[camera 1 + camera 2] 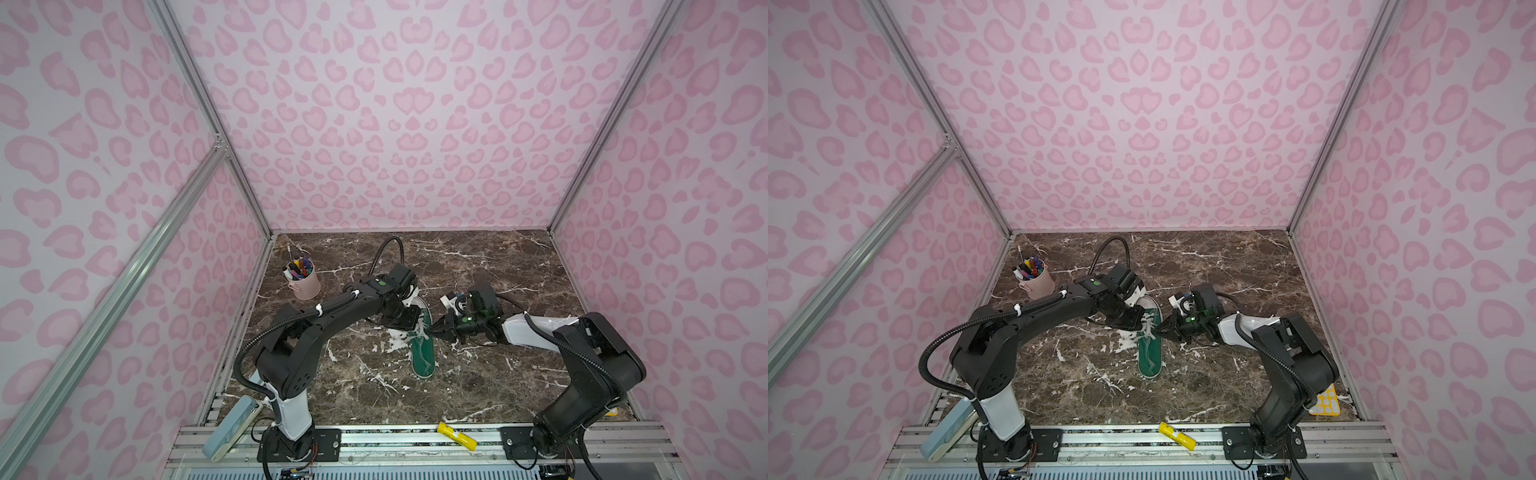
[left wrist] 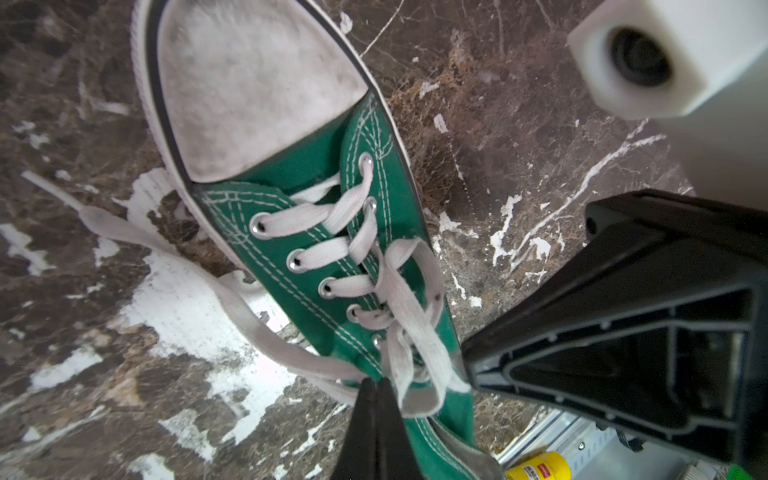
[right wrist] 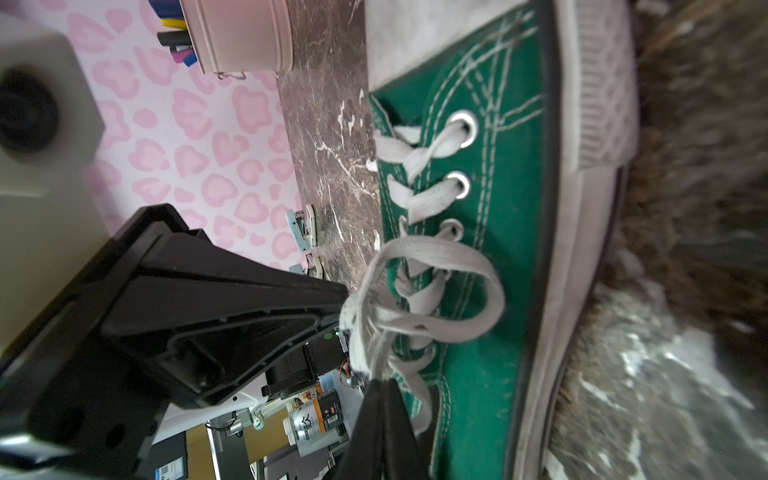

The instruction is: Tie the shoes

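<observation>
left pincer point(image 2: 375, 386) and right pincer point(image 3: 383, 386) each pinch laces point(image 2: 409, 328) of the sneaker point(image 2: 305, 303); top views hide this.

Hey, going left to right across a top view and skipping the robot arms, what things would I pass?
pale blue device on the front rail → pink pen cup → green sneaker → yellow object on the front rail

Sneaker point(image 1: 423, 353) toe partly hidden by left arm point(image 1: 332, 309) (both top views).
</observation>
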`<action>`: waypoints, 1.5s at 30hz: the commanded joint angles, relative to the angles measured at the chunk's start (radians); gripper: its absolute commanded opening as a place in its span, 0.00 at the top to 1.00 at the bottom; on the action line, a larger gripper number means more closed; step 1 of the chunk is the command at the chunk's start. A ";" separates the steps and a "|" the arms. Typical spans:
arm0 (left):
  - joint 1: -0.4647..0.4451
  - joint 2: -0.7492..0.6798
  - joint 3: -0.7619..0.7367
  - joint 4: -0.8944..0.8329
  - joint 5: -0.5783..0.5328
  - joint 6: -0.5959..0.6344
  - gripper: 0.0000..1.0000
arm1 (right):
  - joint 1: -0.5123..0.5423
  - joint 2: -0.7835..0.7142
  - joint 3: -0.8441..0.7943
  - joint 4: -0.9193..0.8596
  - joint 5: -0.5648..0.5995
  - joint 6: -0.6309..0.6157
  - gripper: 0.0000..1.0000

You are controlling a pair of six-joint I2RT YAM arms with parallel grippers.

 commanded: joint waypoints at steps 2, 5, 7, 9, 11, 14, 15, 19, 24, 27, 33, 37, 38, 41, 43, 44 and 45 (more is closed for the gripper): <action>0.003 -0.010 0.009 -0.008 0.000 0.008 0.97 | 0.010 0.014 0.013 -0.025 0.004 -0.018 0.95; 0.002 -0.010 0.010 -0.009 -0.003 0.010 0.97 | 0.010 0.012 0.018 -0.029 0.005 -0.018 0.95; 0.002 -0.010 0.010 -0.008 -0.003 0.011 0.97 | 0.010 0.006 0.021 -0.032 0.007 -0.018 0.95; 0.004 -0.011 0.009 -0.009 -0.005 0.010 0.97 | 0.010 0.000 0.019 -0.023 0.007 -0.011 0.95; 0.006 -0.014 0.007 -0.008 -0.005 0.010 0.97 | 0.009 -0.005 0.012 0.007 0.001 0.012 0.95; 0.007 -0.017 0.002 -0.008 -0.007 0.010 0.97 | 0.009 -0.011 0.006 0.065 -0.012 0.043 0.96; 0.007 -0.019 0.002 -0.008 -0.008 0.010 0.97 | 0.010 -0.009 -0.002 0.116 -0.026 0.074 0.96; 0.011 -0.022 0.002 -0.010 -0.009 0.012 0.97 | 0.010 0.007 0.008 0.136 -0.028 0.086 0.96; 0.010 -0.022 0.007 -0.010 -0.007 0.009 0.97 | 0.012 0.043 0.027 0.109 -0.018 0.066 0.96; 0.010 -0.022 0.009 -0.011 -0.005 0.009 0.97 | 0.013 0.064 0.045 0.064 -0.012 0.035 0.96; 0.008 -0.021 0.009 -0.005 0.007 0.003 0.97 | 0.028 0.095 0.066 0.037 -0.003 0.017 0.96; 0.006 -0.022 0.008 0.001 0.014 -0.003 0.97 | 0.038 0.113 0.071 0.023 0.004 0.008 0.96; 0.004 -0.022 0.006 0.002 0.015 -0.005 0.97 | 0.038 0.114 0.073 0.020 0.006 0.006 0.96; 0.001 -0.021 0.002 0.011 0.021 -0.012 0.97 | 0.038 0.116 0.084 0.000 0.007 -0.009 0.96; -0.004 -0.016 -0.002 0.022 0.029 -0.019 0.97 | 0.039 0.116 0.091 -0.013 0.009 -0.019 0.96; -0.006 -0.016 -0.005 0.026 0.032 -0.021 0.97 | 0.039 0.117 0.094 -0.023 0.009 -0.025 0.96; -0.008 -0.014 -0.008 0.028 0.032 -0.025 0.97 | 0.039 0.115 0.094 -0.026 0.010 -0.029 0.95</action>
